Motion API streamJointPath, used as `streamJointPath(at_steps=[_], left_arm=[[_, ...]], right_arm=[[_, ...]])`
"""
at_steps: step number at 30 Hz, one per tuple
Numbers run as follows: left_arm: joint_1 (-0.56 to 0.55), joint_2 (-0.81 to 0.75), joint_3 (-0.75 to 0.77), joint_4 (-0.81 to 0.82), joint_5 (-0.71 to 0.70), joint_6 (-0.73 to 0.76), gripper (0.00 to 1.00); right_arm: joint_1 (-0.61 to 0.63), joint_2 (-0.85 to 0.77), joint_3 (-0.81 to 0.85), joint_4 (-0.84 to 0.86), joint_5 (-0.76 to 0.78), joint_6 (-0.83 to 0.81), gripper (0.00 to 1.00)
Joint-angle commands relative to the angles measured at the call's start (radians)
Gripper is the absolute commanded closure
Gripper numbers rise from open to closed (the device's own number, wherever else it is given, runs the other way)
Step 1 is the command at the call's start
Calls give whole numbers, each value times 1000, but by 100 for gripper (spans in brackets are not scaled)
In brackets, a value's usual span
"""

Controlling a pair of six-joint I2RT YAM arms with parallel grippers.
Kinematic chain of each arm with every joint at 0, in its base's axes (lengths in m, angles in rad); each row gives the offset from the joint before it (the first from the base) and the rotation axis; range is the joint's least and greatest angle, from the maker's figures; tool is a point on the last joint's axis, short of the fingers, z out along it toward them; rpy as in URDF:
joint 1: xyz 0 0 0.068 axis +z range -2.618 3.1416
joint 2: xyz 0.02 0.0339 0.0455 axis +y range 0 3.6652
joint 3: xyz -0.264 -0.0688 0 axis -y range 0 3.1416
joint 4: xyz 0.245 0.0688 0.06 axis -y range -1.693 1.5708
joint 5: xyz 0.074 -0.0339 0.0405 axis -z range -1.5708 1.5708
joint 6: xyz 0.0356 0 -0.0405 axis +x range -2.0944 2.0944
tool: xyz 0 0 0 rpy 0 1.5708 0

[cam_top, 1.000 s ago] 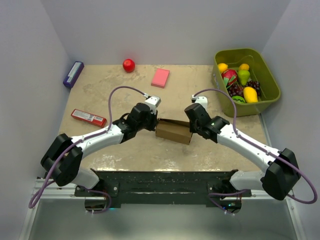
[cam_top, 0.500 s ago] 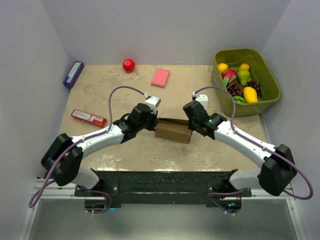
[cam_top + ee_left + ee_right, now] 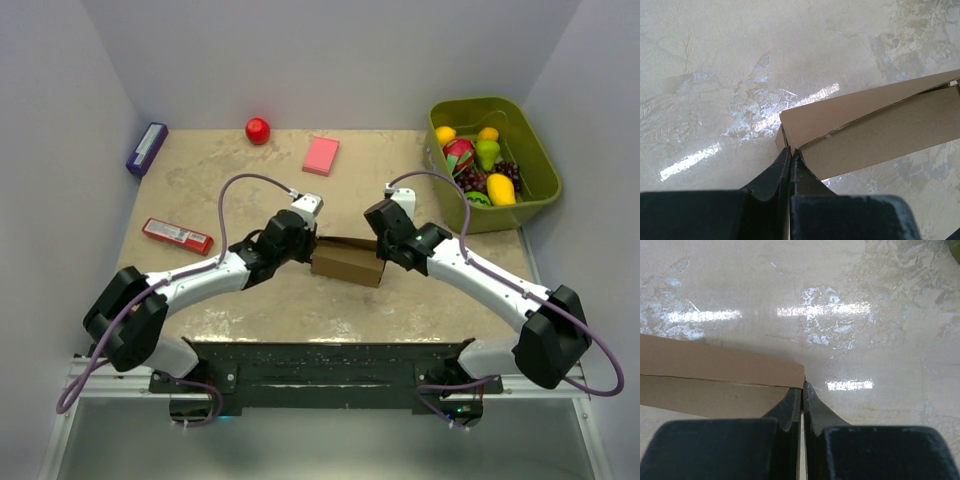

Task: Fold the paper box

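Left gripper (image 3: 790,156): fingers pressed together, tips touching the left end of the paper box (image 3: 875,130). Right gripper (image 3: 802,390): fingers likewise closed, tips at the box's right end corner. Box lies mid-table (image 3: 230,175), between both grippers; pink block (image 3: 321,156) beyond, green bin (image 3: 535,165) far right.

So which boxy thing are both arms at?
The brown paper box in the middle, with the left gripper and right gripper at its ends. The pink block, red packet and purple box lie apart.
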Motion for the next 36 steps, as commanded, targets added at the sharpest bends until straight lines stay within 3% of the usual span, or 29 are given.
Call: streamJointPath(at_steps=[1, 36], left_arm=[[-43, 40, -64, -112, 21, -23, 100], [-92, 37, -81, -76, -16, -38, 100]], right_arm=[[12, 6, 46, 13, -61, 39, 100], [66, -41, -98, 165, -130, 172, 100]])
